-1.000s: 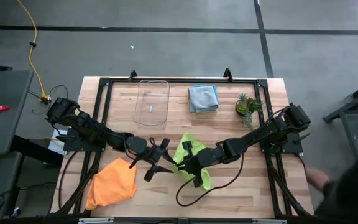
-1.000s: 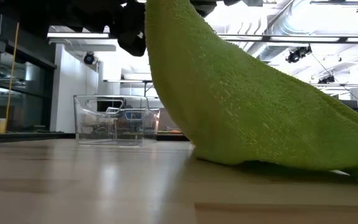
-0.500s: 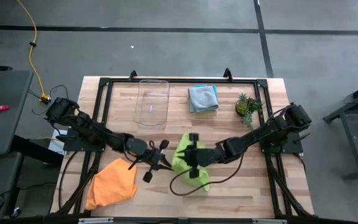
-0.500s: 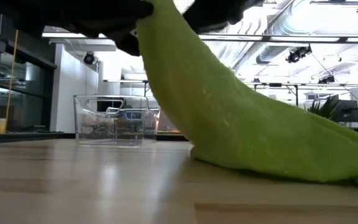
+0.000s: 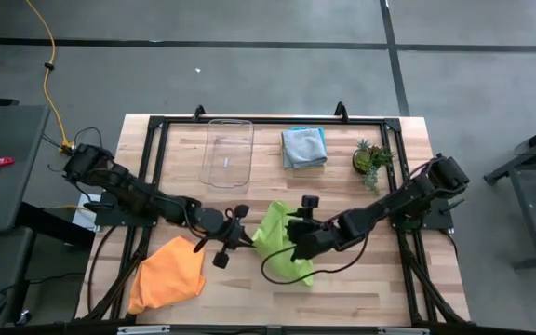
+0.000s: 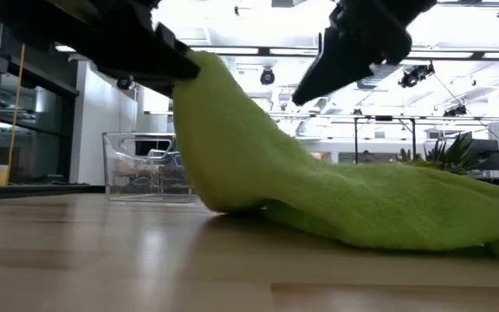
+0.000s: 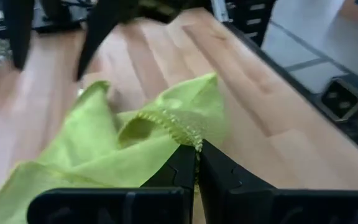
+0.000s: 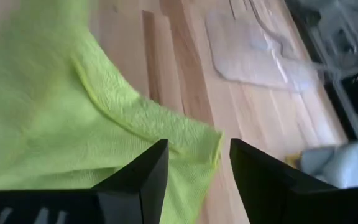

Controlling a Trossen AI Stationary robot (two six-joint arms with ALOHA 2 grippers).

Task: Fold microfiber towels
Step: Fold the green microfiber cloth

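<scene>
Since earlier frame, right gripper [image 5: 298, 234] released lime towel [image 5: 281, 244], fingers apart; left gripper [image 5: 241, 229] pinched shut on corner, frame centre. Handover step; next: spread flat.

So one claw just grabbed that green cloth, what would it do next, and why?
Probably the left claw, shut on the lime green microfiber towel's hemmed edge, draws that edge away to spread the crumpled towel flat, since the right claw stands open above it, gripping nothing.
</scene>
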